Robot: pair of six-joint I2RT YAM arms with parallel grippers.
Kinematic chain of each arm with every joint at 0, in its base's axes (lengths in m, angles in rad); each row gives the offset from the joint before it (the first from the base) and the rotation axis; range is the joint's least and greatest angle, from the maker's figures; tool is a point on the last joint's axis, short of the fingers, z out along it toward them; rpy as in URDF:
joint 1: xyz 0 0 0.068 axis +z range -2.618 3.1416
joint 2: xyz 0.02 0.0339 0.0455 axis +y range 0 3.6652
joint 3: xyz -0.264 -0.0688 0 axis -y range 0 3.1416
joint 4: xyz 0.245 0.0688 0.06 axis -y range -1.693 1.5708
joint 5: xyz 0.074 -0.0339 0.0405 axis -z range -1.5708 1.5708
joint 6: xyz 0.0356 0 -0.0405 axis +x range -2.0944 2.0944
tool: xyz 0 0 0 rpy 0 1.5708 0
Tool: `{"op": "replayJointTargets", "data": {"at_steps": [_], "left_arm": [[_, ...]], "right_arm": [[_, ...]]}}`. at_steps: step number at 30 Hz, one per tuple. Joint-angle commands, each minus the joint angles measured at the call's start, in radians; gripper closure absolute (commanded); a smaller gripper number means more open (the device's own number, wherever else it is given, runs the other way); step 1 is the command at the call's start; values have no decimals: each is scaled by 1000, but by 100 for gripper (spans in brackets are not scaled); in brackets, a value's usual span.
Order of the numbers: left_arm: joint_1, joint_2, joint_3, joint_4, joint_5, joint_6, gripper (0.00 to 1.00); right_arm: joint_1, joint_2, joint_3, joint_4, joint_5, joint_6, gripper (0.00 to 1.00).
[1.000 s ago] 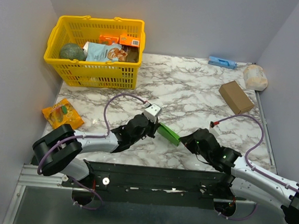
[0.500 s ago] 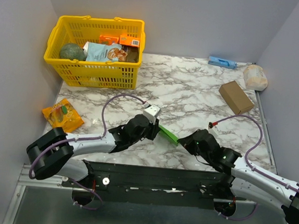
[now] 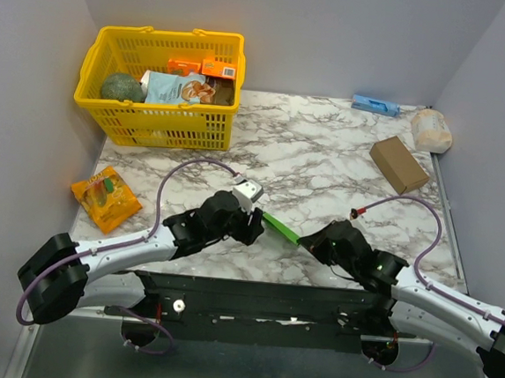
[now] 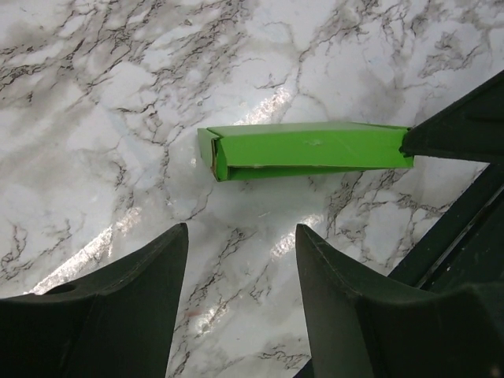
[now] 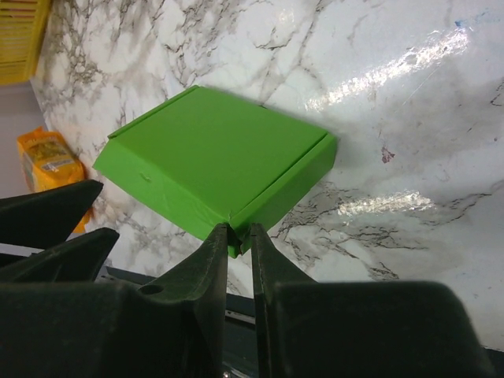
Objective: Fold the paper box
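The right tool [image 5: 236,236] pinches a corner of the paper box [image 5: 213,150]; the left tool [image 4: 240,236] hangs spread near its free end. That pinch should be held firm while the left tucks.

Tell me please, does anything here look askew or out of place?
The box is held askew: the right tool pinches only one corner, and the open left tool does not touch it. An orange packet lies alone at the left edge of the table, outside the basket.
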Motion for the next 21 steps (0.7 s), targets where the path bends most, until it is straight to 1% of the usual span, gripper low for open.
{"op": "replayJointTargets", "data": {"at_steps": [1,4,6,10,15,21], "left_arm": [[97,-45,36,39,159,-87,28],[154,-34,45,112,215,-150,23],[171,16,58,154,251,-185,20],[199,113,84,210,333,-228,20],[203,170,81,208,345,-243,20],[206,188,45,223,351,-266,21]], "right_arm": [[-4,9,-83,-266,45,-21,77],[-5,4,-81,-268,52,-20,77],[-5,6,-78,-268,56,-20,77],[-4,18,-69,-268,58,-21,77],[-5,20,-68,-269,61,-16,77],[-5,23,-61,-269,65,-15,77]]}}
